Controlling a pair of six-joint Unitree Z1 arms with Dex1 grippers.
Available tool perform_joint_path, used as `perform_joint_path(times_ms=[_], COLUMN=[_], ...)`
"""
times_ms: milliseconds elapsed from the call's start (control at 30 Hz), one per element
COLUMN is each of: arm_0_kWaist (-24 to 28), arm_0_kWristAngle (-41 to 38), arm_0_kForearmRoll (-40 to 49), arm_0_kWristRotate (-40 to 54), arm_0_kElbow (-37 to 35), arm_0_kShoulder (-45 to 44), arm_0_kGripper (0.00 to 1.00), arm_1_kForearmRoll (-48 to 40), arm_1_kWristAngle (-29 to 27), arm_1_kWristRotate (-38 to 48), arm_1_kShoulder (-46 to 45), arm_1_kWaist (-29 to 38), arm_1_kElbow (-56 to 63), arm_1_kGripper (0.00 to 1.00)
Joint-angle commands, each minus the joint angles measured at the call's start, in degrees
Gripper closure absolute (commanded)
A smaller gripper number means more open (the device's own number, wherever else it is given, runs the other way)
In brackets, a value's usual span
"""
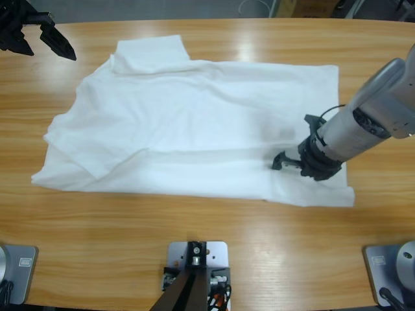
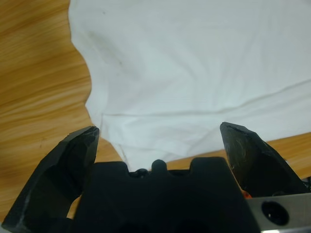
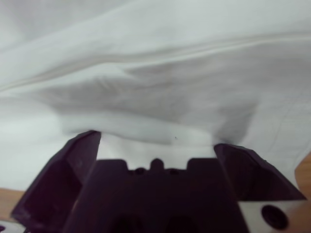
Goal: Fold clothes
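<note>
A: Where is the T-shirt [image 1: 194, 123]?

B: Spread across the middle of the wooden table [image 1: 214, 253], white and plain, mostly flat with soft wrinkles. One sleeve is folded over at the shirt's far edge, and the other lies doubled over at its left end. A bare strip of wood runs all round the shirt, widest on the near side.

A: And the right gripper [image 1: 288, 162]?

B: Down on the shirt's right end, near the near corner of the cloth. Its wrist view is filled with white fabric, a raised fold lying between the jaws, which stand apart and released; only a sliver of wood shows at the corners.

A: The left gripper [image 1: 45, 39]?

B: Off the shirt, beyond its far left corner, above bare wood. Its jaws are spread wide, holding nothing. From its wrist camera [image 2: 160, 141] the shirt's hem and a wavy edge lie ahead, with grainy wood on either side.

A: What about the surface itself?

B: Warm brown, glossy, with pale glare streaks beyond the shirt's far edge. Past the table's far edge only a grey strip of floor and some dim clutter near the far right show.
</note>
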Motion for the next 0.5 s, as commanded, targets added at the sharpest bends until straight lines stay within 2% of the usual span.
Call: perform_joint_path(times_ms=[33,67,133,500], arm_0_kWaist=[-0.51,-0.51,-0.51,-0.51], arm_0_kWristAngle=[0.62,0.62,0.64,0.71], arm_0_kForearmRoll=[-0.60,-0.64,-0.65,-0.69], arm_0_kWristRotate=[0.95,0.95,0.95,0.95], arm_0_kElbow=[1.34,1.34,1.29,1.25], arm_0_kShoulder=[-0.66,-0.75,-0.82,-0.52], arm_0_kGripper=[0.032,0.032,0.032,0.032], arm_1_kForearmRoll=[17.71,23.20,27.27,25.92], arm_1_kWristAngle=[-8.59,-11.77,-13.03,-9.32], arm_1_kWristRotate=[-3.61,-4.58,-6.30,-6.00], arm_1_kShoulder=[13.11,13.30,12.98,9.50], arm_1_kWaist=[7.82,8.77,8.83,8.86], arm_1_kElbow=[-6.10,-10.47,-13.95,-12.00], arm_1_kGripper=[0.000,0.000,0.000,0.000])
